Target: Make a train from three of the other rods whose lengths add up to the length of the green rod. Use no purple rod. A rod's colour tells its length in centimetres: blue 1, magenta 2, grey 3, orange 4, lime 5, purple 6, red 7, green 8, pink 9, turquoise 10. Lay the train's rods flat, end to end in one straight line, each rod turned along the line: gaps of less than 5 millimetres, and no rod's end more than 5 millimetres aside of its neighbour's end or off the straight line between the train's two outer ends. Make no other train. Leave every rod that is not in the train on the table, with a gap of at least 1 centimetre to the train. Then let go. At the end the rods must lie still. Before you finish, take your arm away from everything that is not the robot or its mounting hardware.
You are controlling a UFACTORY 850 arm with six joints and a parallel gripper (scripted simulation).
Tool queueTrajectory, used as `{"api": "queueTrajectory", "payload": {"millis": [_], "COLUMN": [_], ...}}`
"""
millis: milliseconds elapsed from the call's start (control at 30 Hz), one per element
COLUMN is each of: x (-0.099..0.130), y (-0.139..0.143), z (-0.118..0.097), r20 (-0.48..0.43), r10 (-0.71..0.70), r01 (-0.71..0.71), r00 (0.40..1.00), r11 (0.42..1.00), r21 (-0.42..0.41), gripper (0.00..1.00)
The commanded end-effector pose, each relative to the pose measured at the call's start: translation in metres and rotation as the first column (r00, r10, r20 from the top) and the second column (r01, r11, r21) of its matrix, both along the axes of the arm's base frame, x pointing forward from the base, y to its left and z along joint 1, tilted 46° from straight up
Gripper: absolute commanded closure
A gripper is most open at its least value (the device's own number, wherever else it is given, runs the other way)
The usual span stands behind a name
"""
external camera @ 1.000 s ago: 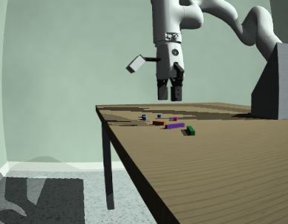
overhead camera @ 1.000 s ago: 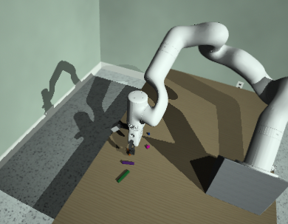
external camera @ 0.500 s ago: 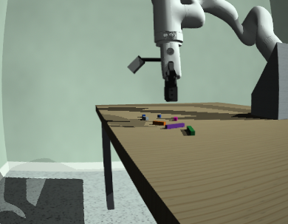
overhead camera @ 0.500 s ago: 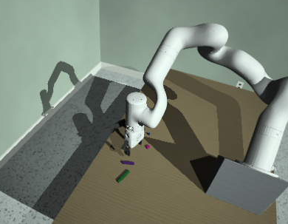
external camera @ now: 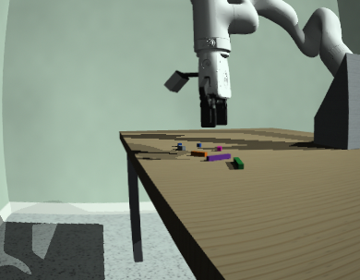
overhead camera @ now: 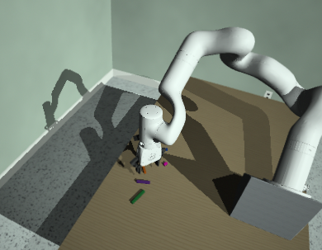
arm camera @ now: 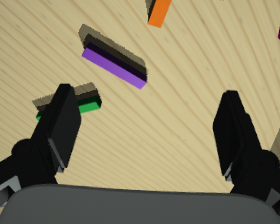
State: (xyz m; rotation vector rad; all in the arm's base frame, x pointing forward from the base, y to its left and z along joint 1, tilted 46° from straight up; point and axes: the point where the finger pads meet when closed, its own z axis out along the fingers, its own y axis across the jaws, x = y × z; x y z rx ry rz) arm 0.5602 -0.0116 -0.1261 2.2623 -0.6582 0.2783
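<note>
My gripper (external camera: pixel 214 117) hangs open and empty above the far left part of the table; it also shows in the top view (overhead camera: pixel 144 168) and in the wrist view (arm camera: pixel 146 131). A small magenta rod (overhead camera: pixel 165 163) (external camera: pixel 219 148) and two blue rods (external camera: pixel 180 145) (external camera: pixel 198 144) lie farther back. All rods lie apart from each other.
A grey box-shaped base (overhead camera: pixel 277 207) carries the arm at the table's right side. The table's left edge (external camera: pixel 146 175) runs close to the rods, with floor below it.
</note>
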Motion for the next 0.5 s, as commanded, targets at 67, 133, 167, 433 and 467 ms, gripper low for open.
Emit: {"api": "queueTrajectory", "payload": {"millis": [67,133,167,433,467], "x": [0.0003,0.0000,-0.0001,-0.0008,-0.0009], "y": [0.0044,0.0067,0.0072,0.0119,0.0125], "z": [-0.0033,-0.0057,-0.0062,-0.0111,-0.0117], "r20": [0.131,0.198,0.213,0.346,0.362], "r10": [-0.105,-0.170,-0.184,-0.314,-0.330], "r01": [0.105,0.170,0.184,0.314,0.329], "r00": [0.986,0.965,0.960,0.884,0.872], "r11": [0.994,0.985,0.983,0.948,0.942], "r21": [0.005,0.016,0.019,0.058,0.064], "gripper": [0.00,0.00,0.00,0.00,0.00]}}
